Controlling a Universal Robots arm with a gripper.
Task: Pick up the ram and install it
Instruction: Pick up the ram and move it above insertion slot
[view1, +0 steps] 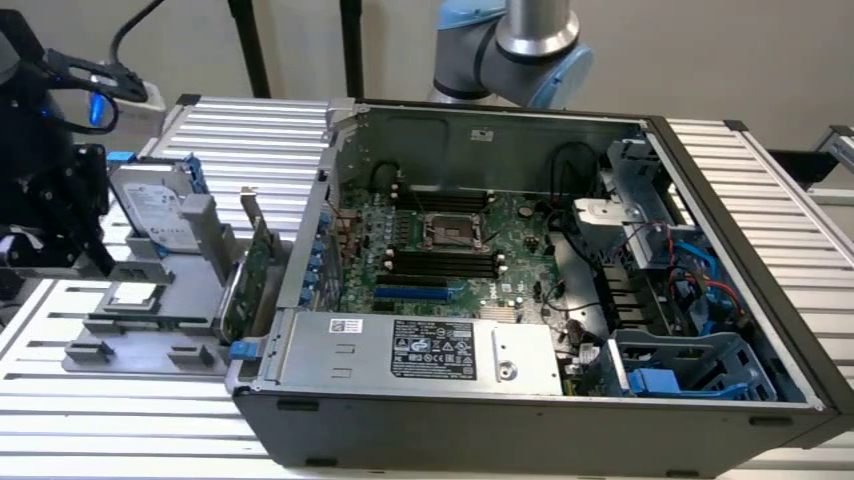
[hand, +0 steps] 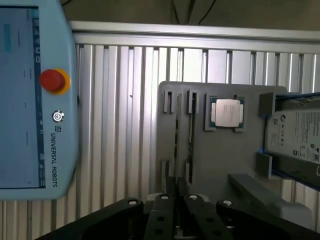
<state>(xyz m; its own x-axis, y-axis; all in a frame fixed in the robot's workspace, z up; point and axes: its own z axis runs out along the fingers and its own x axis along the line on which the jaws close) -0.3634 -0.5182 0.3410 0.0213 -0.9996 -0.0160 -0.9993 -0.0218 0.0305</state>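
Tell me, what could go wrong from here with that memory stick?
The ram is held in the gripper above the gray holder; the tool slightly off line might bend it. The processor chip lies in the holder below and could get bumped. The motherboard's black slots look narrow, so a tilted stick might jam.

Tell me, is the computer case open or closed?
Open: the computer case is uncovered on its upward side, with the motherboard inside in plain view.
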